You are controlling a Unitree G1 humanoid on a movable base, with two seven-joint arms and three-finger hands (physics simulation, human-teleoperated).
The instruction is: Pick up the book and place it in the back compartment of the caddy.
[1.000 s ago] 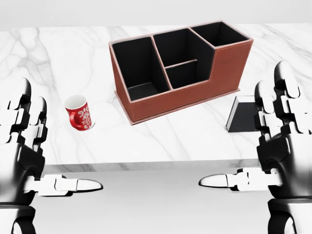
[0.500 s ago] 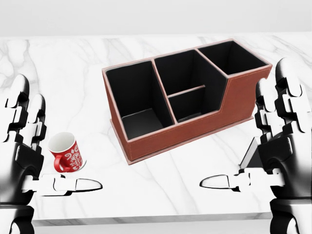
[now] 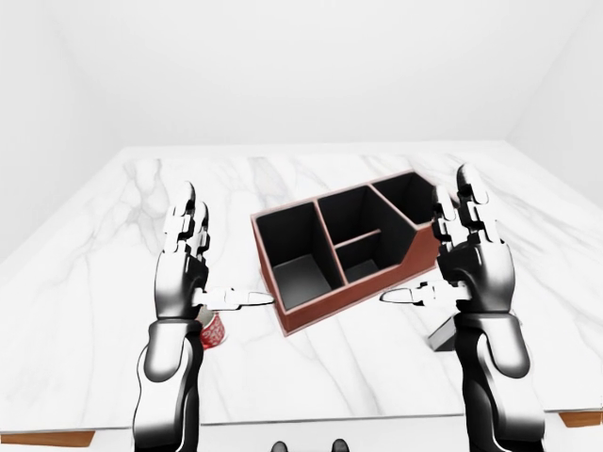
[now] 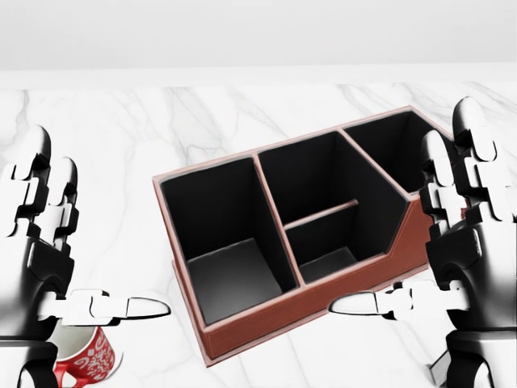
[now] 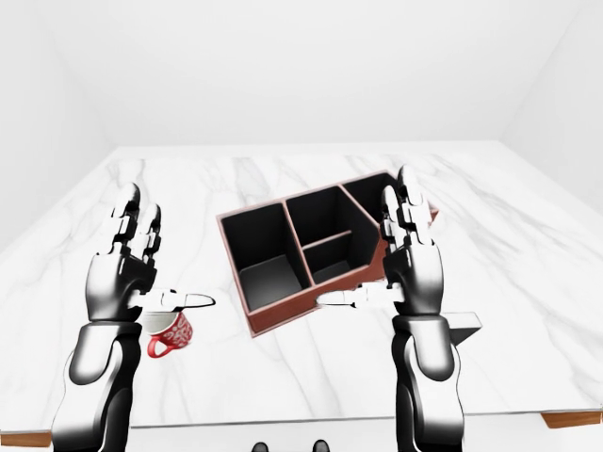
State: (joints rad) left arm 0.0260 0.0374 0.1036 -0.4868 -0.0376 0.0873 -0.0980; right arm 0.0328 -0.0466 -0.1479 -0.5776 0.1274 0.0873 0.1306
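The brown caddy (image 3: 339,256) with black compartments stands at an angle on the white marble table (image 3: 113,273). Its taller end compartment (image 3: 407,195) is at the upper right. The dark book (image 5: 464,325) stands upright on the table to the right of the caddy, mostly hidden behind my right forearm. My left hand (image 3: 188,273) is open and raised to the left of the caddy, holding nothing. My right hand (image 3: 471,268) is open and raised over the caddy's right end, above the book, holding nothing.
A red mug with a white pattern (image 5: 170,331) stands to the left of the caddy, just under my left hand. The table's near edge (image 3: 311,419) runs along the bottom of the eye views. White walls surround the table.
The camera has moved closer to the table: the caddy looks larger and lower in the head view, and mug and book have slid toward the bottom edge. Both hands keep their open pose.
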